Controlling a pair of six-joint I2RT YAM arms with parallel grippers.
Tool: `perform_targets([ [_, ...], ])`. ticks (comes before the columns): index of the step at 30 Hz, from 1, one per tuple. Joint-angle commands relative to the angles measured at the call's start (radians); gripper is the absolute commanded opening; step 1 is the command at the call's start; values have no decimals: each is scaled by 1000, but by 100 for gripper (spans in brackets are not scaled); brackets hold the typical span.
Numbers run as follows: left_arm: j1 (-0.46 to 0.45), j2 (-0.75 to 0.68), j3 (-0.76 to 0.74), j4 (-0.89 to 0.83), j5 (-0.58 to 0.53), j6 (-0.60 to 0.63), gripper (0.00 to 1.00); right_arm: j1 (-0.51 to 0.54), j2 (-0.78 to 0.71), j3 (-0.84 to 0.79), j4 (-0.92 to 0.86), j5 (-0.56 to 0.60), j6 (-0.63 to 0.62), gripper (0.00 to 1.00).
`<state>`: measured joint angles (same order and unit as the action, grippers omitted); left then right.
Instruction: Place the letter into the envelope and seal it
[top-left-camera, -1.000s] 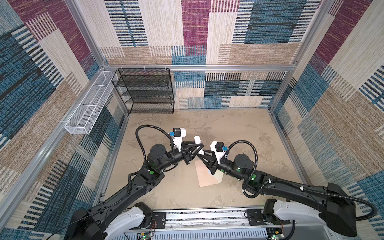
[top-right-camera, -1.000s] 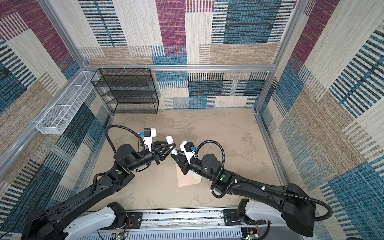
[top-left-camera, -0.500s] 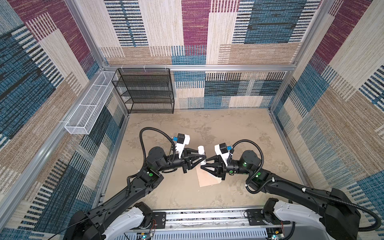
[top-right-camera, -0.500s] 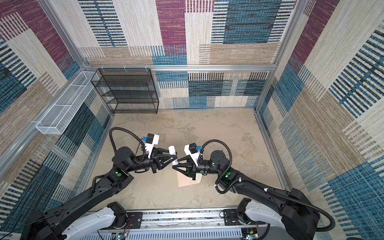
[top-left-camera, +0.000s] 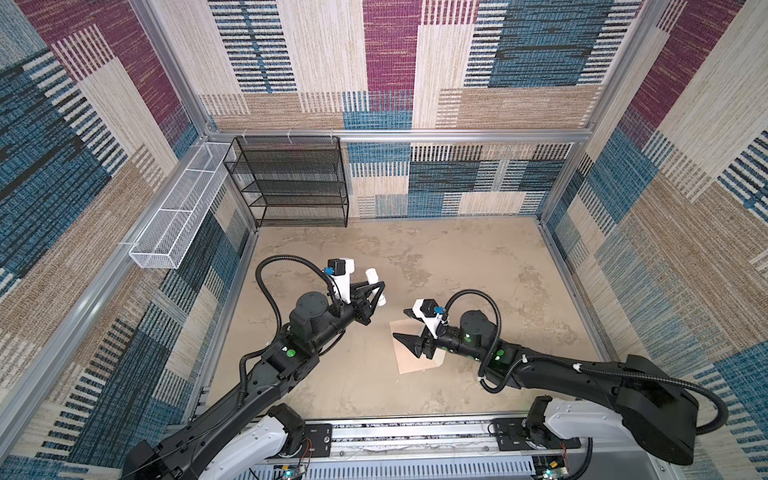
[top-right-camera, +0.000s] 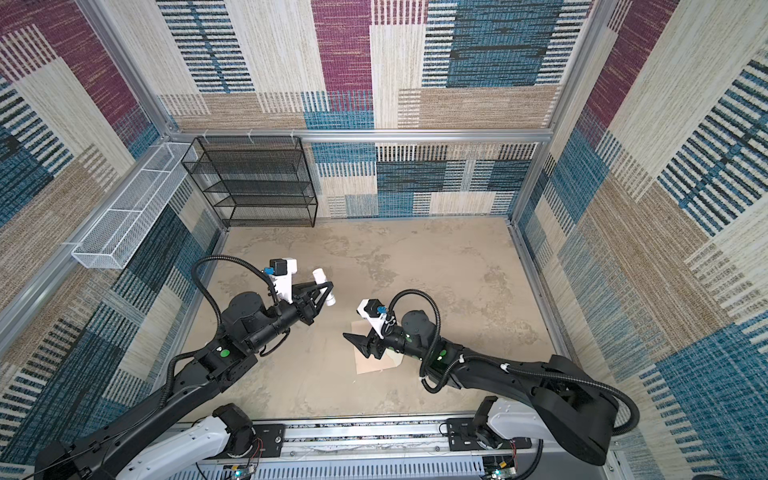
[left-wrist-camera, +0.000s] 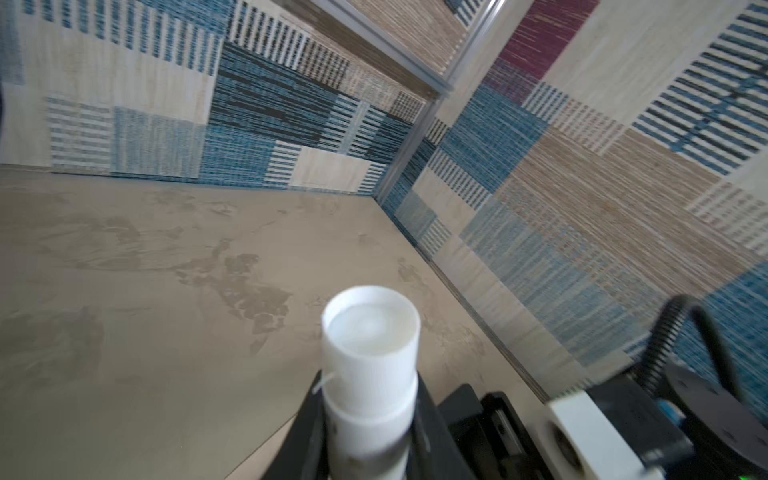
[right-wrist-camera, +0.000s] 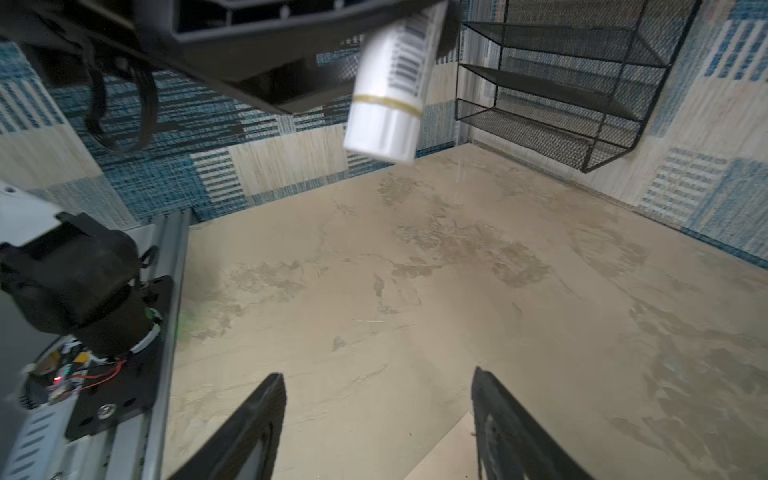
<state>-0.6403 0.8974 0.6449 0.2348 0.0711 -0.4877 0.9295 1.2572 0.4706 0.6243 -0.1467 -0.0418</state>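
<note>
Our right gripper (top-left-camera: 400, 323) has drawn back from the white tube (top-left-camera: 371, 275). Its jaws are now spread wide and empty above the envelope (top-left-camera: 415, 362), which lies flat on the surface (top-left-camera: 478, 266) near centre. Our left gripper (top-left-camera: 377, 289) still clamps the white tube, further left.

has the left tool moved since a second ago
yes, the left tool, gripping the white tube, has pulled back from the envelope toward the black rack

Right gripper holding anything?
No, the right gripper has its jaws wide apart in the right wrist view, with nothing between them.
</note>
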Motion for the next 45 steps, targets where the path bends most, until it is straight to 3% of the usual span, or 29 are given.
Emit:
perform_targets([
  [1,-11,40,12,4,-208,-45,0,57,77,12,234,315,-81,71],
  [4,-30,79,6,60,-251,-68,0,94,167,31,376,436,-85,69],
  [8,-51,119,17,96,-272,-84,0,112,266,71,476,515,-98,68],
  [20,-91,172,32,129,-303,-91,0,112,388,210,447,502,-94,59],
  [28,-98,169,28,130,-315,-81,0,113,396,232,409,497,-76,44],
  [36,-99,163,27,127,-319,-72,0,114,404,238,376,474,-63,43],
  [45,-99,173,25,125,-313,-70,0,114,391,243,371,478,-67,35],
])
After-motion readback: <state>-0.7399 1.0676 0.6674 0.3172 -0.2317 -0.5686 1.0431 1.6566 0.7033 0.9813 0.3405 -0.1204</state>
